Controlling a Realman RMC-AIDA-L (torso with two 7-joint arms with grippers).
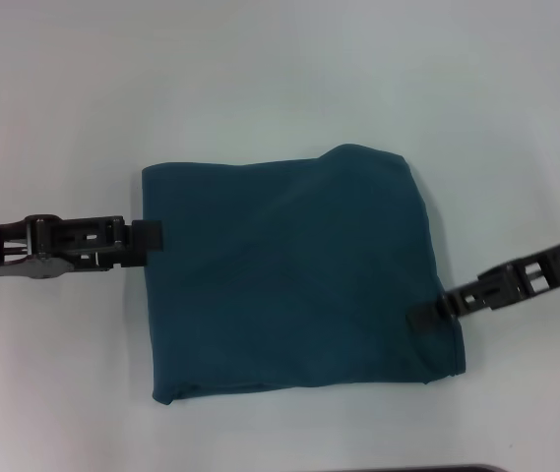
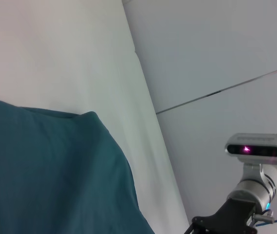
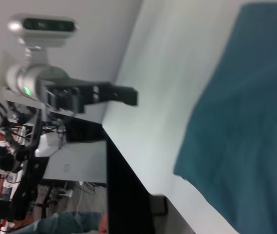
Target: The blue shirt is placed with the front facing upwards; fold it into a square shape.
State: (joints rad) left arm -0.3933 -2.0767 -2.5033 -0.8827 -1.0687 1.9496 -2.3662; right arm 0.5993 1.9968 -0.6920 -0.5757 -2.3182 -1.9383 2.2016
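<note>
1 blue shirt (image 1: 294, 275), 2 hands: left hand (image 1: 148, 237), right hand (image 1: 427, 315)

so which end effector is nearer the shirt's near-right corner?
Right. The right end effector sits at the shirt's right edge, just above that corner. The left end effector is at the left edge, toward the far side.

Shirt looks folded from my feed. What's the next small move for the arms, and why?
Probably draw both arms straight outward. The blue shirt already lies as a rough square on the table, print hidden. The left tool sits at its left edge and the right tool at its lower right edge, so lifting could disturb the fold.
</note>
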